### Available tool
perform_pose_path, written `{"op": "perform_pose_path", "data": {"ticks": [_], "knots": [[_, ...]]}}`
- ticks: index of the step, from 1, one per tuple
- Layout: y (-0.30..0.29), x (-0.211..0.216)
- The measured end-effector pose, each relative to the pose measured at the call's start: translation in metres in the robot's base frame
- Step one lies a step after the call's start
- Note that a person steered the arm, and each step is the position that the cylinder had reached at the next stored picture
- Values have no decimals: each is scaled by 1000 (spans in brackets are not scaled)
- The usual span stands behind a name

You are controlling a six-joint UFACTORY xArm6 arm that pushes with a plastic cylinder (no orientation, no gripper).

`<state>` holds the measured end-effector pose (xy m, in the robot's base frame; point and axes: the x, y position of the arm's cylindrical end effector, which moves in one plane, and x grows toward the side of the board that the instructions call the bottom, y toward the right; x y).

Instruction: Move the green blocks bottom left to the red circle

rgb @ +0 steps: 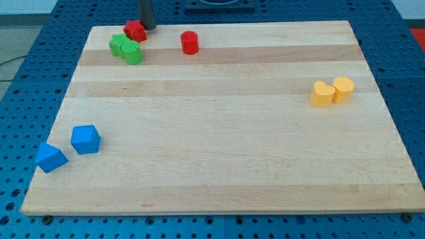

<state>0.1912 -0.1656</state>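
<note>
Jaws are none on this arm; it ends in a dark rod, so nothing is grasped and no released or clenched state applies. My tip (147, 28) sits at the view's top left, on the counter's (219, 153) far edge, just beside the red block (135, 30), at that block's right; whether it touches I cannot tell.

Two green blocks (125, 48) lie touching each other just below the red block, toward the view's bottom left of it, their shapes hard to make out. They sit close under the tip, slightly to the view's left.

A red circle (190, 42), a short upright cylinder, stands to the view's right of the green pair, apart from them and from the tip, near the top edge.

Two yellow blocks (333, 91) touch side by side at the view's right, well apart from everything else.

Two blue blocks sit at the view's bottom left: a blue cube (85, 139) and, just beside it toward the corner, a blue wedge (50, 157).
</note>
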Motion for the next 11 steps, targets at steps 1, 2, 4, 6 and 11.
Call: {"op": "perform_pose_path", "data": {"ticks": [1, 2, 4, 6, 11], "knots": [[37, 1], [84, 38], [74, 132], [-46, 164], [18, 110]]}}
